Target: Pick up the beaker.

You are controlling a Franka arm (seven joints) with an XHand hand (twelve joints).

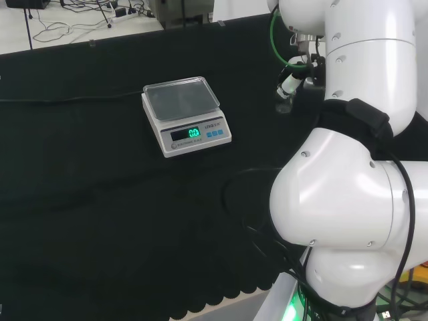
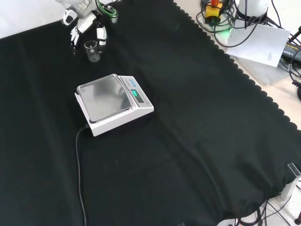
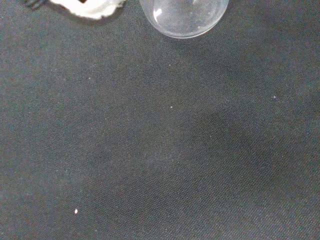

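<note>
In the front view the hand [image 2: 83, 26] hangs at the cloth's [image 2: 188, 141] far left, fingers [image 2: 101, 36] straight and spread either side of the beaker [image 2: 92, 51], not closed on it. The beaker stands upright, mouth up, apparently empty. To its right and nearer sits the scale [image 2: 113, 102], pan bare.

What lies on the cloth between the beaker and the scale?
Nothing: in the front view, only bare black cloth separates the beaker from the scale.
</note>
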